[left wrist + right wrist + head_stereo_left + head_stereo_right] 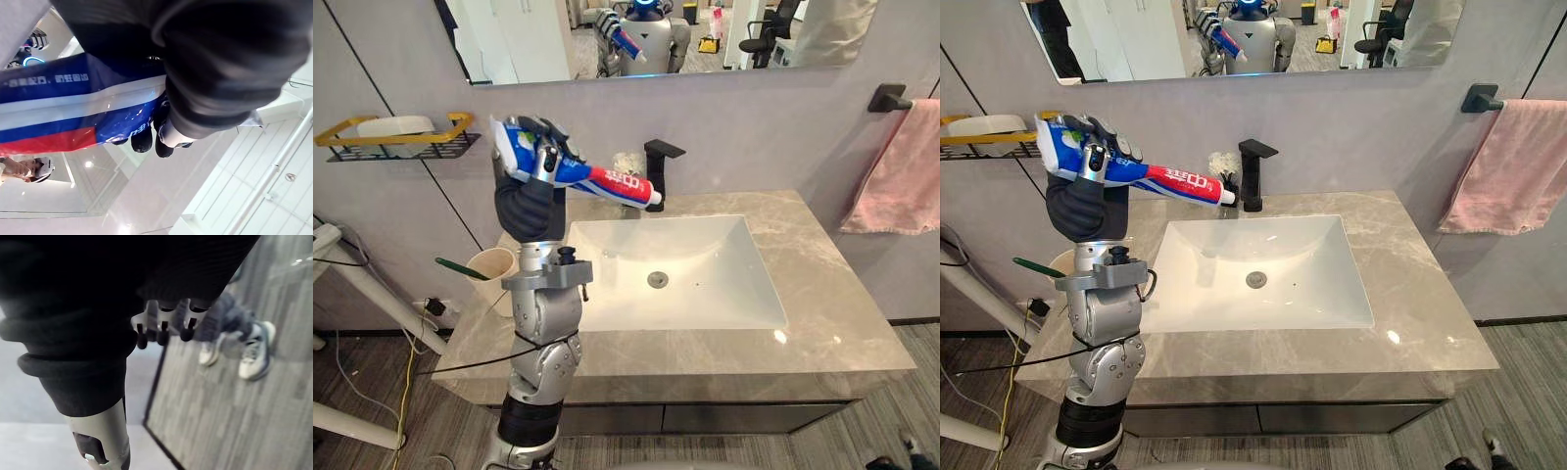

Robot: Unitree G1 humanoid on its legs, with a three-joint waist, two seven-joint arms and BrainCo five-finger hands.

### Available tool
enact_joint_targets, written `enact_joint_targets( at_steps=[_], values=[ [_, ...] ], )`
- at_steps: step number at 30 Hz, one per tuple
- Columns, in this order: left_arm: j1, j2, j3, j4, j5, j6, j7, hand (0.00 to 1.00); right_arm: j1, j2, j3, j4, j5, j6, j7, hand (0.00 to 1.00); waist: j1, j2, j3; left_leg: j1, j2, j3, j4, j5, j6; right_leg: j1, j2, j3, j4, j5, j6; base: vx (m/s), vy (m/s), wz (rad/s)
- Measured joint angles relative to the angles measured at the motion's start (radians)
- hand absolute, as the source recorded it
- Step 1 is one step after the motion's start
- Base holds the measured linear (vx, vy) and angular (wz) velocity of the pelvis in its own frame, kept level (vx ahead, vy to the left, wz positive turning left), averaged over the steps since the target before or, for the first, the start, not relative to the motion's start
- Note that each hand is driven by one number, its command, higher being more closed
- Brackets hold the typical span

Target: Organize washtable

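Right wrist view: right hand (164,322) under its dark ribbed cover, silver fingers relaxed and empty, above a grey plank-patterned floor (220,421); a person's pale shoes (254,352) stand on the planks.
Counter: grey veined stone slab (842,313), polished, with a squared front edge; it frames the basin on all sides.
Basin: white, rectangular, smooth and glossy (715,250), sunk into the slab, with a round metal drain at its centre.
Cup: pale, round, open-topped (495,266), on the slab just left of the basin; a green toothbrush (458,266) leans out of it, away from the basin.
Left hand: raised above the basin's left rear corner (544,159), fingers clenched round the toothpaste tube.
Toothpaste tube: soft blue, white and red tube (607,179), cap end tilted down over the basin's back edge.
Faucet: matte black, angular (658,172), behind the basin.
Shelf: black wire rack with a yellow rim (342,132), on the smooth grey wall far left of the basin, holding a white dish (396,125).
Towel: pink terry cloth (901,176), on a black bar right of the basin.
Mirror: frameless (538,39), above the basin.
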Motion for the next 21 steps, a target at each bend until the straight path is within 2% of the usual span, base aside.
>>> enact_joint_targets(
  at_steps=[1, 2, 4, 7, 9, 14, 18, 21],
  values=[
    [-0.017, 0.0, 0.0, 0.0, 0.02, -0.001, -0.001, 1.0, 0.004, 0.0, -0.008, 0.111, 0.064, -0.018, 0.049, 0.0, 0.007, -0.003, -0.013, 0.001, 0.003, -0.002, -0.002, 0.001, -0.002, 0.0, 0.003, -0.004, 0.006, -0.005, -0.003, -0.03, -0.028, 0.03],
    [-0.021, 0.0, 0.0, 0.0, 0.021, -0.001, -0.002, 1.0, 0.005, 0.0, -0.009, 0.128, 0.076, -0.018, 0.062, 0.0, 0.009, -0.002, -0.015, 0.002, 0.003, -0.003, -0.002, 0.002, -0.003, 0.0, 0.003, -0.005, 0.008, -0.006, -0.003, -0.04, -0.03, 0.05],
    [-0.045, 0.0, 0.006, -0.001, 0.03, -0.002, -0.004, 1.0, 0.013, -0.001, -0.001, 0.245, 0.151, -0.018, 0.145, 0.0, 0.022, 0.007, -0.023, 0.006, 0.003, -0.007, -0.004, 0.003, -0.005, 0.0, 0.004, -0.01, 0.017, -0.012, -0.005, -0.04, -0.019, 0.07],
    [-0.051, 0.009, 0.026, -0.002, 0.063, -0.002, -0.008, 1.0, 0.016, -0.003, 0.04, 0.329, 0.161, -0.012, 0.234, 0.0, 0.023, 0.01, -0.027, 0.006, 0.002, -0.017, -0.006, 0.007, -0.011, 0.0, 0.005, -0.017, 0.019, -0.016, -0.006, -0.05, -0.017, 0.08],
    [-0.051, 0.031, 0.036, -0.001, 0.095, -0.001, -0.008, 1.0, 0.033, -0.009, 0.09, 0.373, 0.148, -0.013, 0.275, 0.0, 0.025, 0.0, -0.032, -0.002, 0.002, -0.031, -0.007, 0.011, -0.015, 0.0, 0.007, -0.027, 0.012, -0.016, -0.007, -0.02, -0.022, 0.13],
    [-0.052, 0.116, 0.146, 0.018, 0.2, 0.003, -0.003, 1.0, 0.071, -0.002, 0.197, 0.514, 0.108, -0.015, 0.337, 0.0, 0.034, -0.033, -0.048, -0.004, 0.003, -0.053, -0.005, 0.021, -0.015, 0.016, 0.011, -0.043, 0.0, -0.015, -0.008, 0.05, -0.02, 0.12],
    [-0.052, 0.222, 0.247, 0.079, 0.285, 0.037, 0.016, 1.0, 0.079, -0.004, 0.231, 0.564, 0.082, -0.014, 0.352, 0.0, 0.044, -0.054, -0.046, -0.007, -0.001, -0.056, -0.008, 0.02, -0.015, 0.021, 0.008, -0.045, -0.008, -0.014, -0.007, 0.0, 0.0, 0.0],
    [-0.051, 0.255, 0.31, 0.108, 0.338, 0.056, 0.021, 1.0, 0.089, -0.005, 0.241, 0.565, 0.06, -0.015, 0.357, 0.0, 0.05, -0.062, -0.039, -0.012, -0.003, -0.06, -0.007, 0.02, -0.015, 0.02, 0.007, -0.049, -0.01, -0.014, -0.007, 0.01, -0.002, 0.05]
  ],
)
